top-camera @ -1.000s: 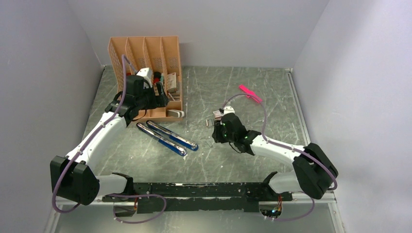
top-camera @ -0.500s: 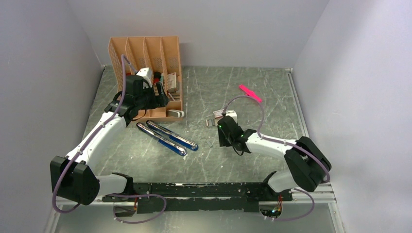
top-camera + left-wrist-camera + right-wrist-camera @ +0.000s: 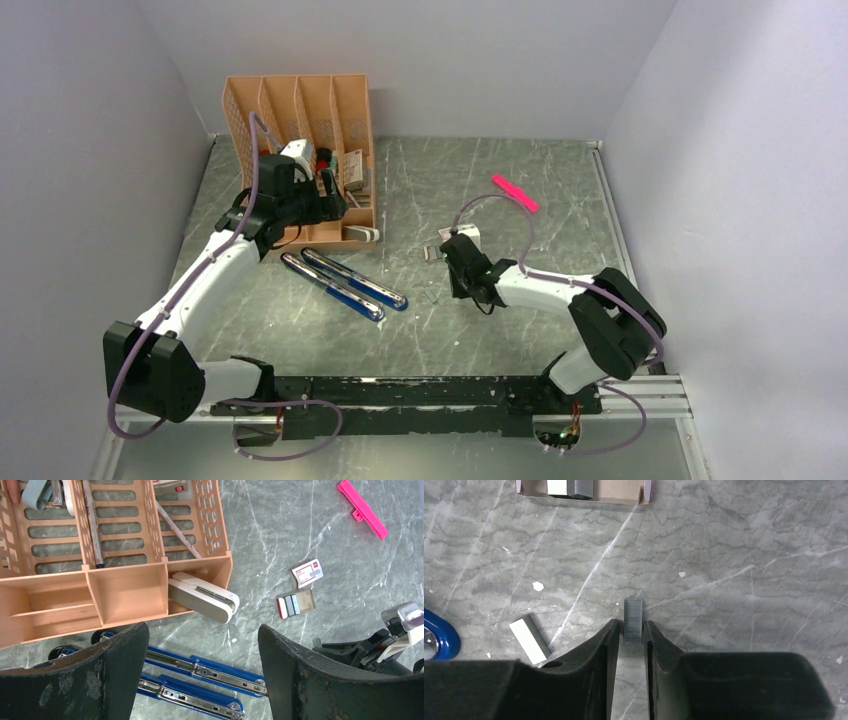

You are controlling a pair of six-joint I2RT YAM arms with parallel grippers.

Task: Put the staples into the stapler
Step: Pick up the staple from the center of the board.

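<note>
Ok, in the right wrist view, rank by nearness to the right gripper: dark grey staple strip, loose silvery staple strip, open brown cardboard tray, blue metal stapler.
1. dark grey staple strip, between the fingertips of the right gripper.
2. loose silvery staple strip, lower left.
3. open brown cardboard tray, top edge.
4. blue metal stapler, far left edge.

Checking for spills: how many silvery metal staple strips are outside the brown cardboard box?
2: one strip between the right gripper's fingertips, a second strip on the table left of it. More staples inside the box.
</note>
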